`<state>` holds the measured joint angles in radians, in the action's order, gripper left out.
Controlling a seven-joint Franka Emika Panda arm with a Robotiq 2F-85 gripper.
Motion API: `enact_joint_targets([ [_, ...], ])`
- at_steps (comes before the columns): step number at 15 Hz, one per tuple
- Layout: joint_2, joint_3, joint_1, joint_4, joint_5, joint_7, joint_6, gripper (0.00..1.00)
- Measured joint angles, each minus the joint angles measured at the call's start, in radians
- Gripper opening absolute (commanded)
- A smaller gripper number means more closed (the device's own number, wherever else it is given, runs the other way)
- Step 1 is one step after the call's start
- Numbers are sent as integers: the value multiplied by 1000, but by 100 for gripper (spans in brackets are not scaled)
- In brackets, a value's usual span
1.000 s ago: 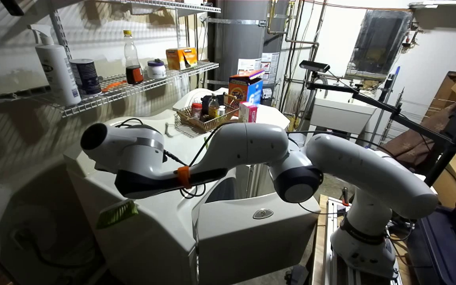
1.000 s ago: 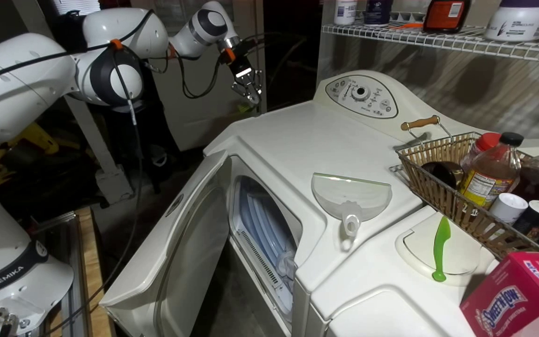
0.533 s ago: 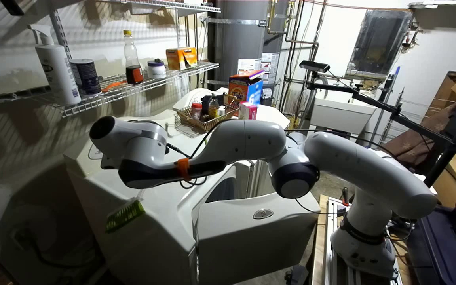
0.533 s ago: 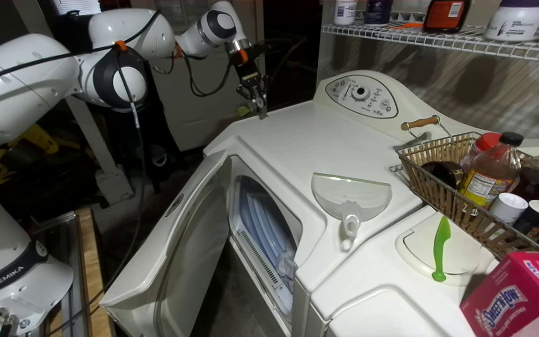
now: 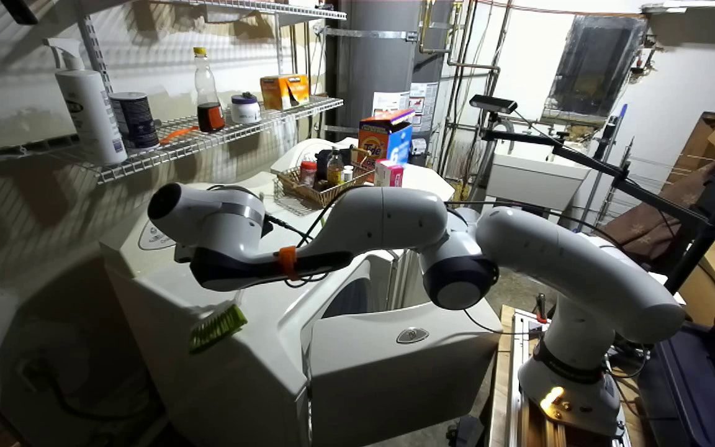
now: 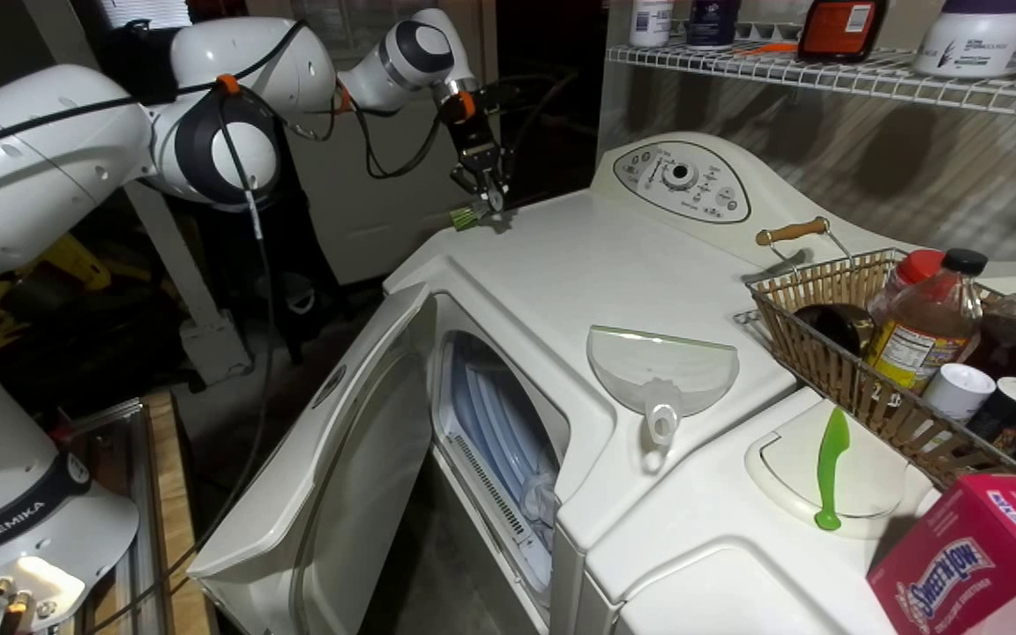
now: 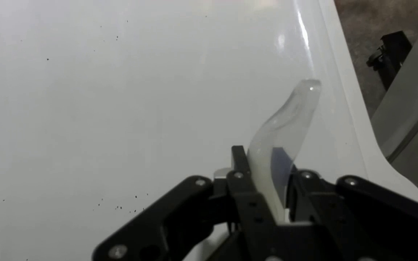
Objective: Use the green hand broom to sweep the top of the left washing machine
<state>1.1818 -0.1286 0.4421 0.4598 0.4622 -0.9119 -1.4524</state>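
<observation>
The green hand broom has lime bristles, seen in both exterior views (image 5: 218,328) (image 6: 466,218), and a clear handle in the wrist view (image 7: 285,127). My gripper (image 6: 492,196) is shut on the handle, which also shows between the fingers in the wrist view (image 7: 265,159). The bristles are hidden there. The left washing machine, with its broad white flat top (image 6: 587,265), lies under the gripper; the top fills most of the wrist view (image 7: 122,108). The broom is at its end edge, away from the basket. I cannot tell whether the bristles touch it. Dark specks (image 7: 121,207) lie on the top.
A clear dustpan (image 6: 662,379) lies on the top near the neighbouring machine. A basket of bottles (image 6: 878,353), a green scoop (image 6: 832,467) and a pink box (image 6: 975,556) stand beyond. The machine's front door (image 6: 340,459) hangs open. A wire shelf (image 6: 825,75) overhangs the back.
The arm has moved inward over the machine, and the gripper has turned to point more downward. The broom, still held, has come from beyond the end edge to the edge of the top.
</observation>
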Motion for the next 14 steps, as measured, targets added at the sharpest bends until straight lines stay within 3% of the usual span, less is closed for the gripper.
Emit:
enact_joint_targets([
  [4, 13, -39, 5, -2, 10, 49, -1, 5],
  [14, 96, -84, 8, -2, 26, 339, -29, 5],
])
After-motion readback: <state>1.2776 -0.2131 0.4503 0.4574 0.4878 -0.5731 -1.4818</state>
